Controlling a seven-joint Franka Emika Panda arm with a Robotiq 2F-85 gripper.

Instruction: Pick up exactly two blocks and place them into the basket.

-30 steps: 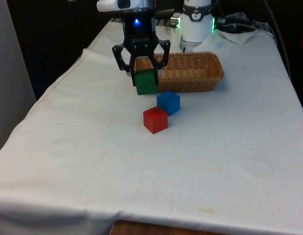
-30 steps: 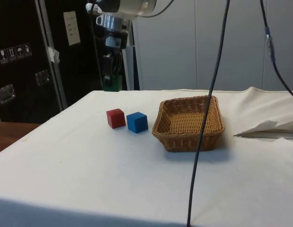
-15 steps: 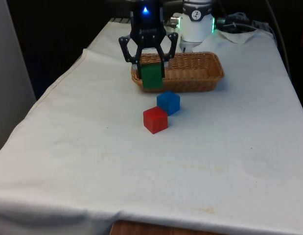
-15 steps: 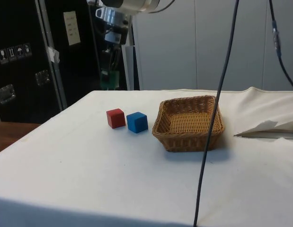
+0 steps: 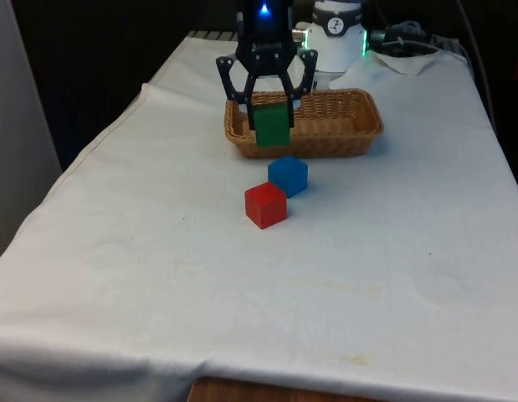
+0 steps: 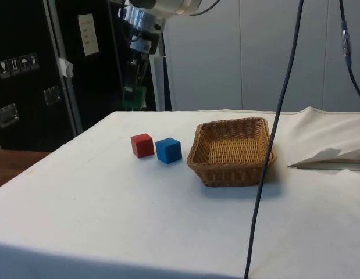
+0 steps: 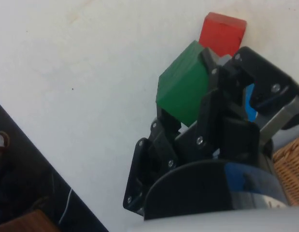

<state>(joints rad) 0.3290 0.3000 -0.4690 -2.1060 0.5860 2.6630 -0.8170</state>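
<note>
My gripper (image 5: 270,113) is shut on a green block (image 5: 271,126) and holds it in the air, in front of the near left part of the wicker basket (image 5: 351,134). In the side view the green block (image 6: 131,97) hangs well above the table, beyond the red block (image 6: 142,145). The wrist view has the green block (image 7: 183,89) clamped between the black fingers (image 7: 212,72), with the red block (image 7: 222,33) on the cloth below. A blue block (image 5: 288,176) and a red block (image 5: 265,205) sit side by side on the cloth just in front of the basket (image 6: 233,151).
The white cloth's left edge (image 5: 91,151) drops off at the front view's left. Crumpled cloth (image 6: 328,157) lies to the right of the basket in the side view. A black cable (image 6: 273,139) hangs down across the side view in front of the basket.
The gripper has risen with the green block and moved toward the front view's right, closer to the basket. The red and blue blocks have not moved.
</note>
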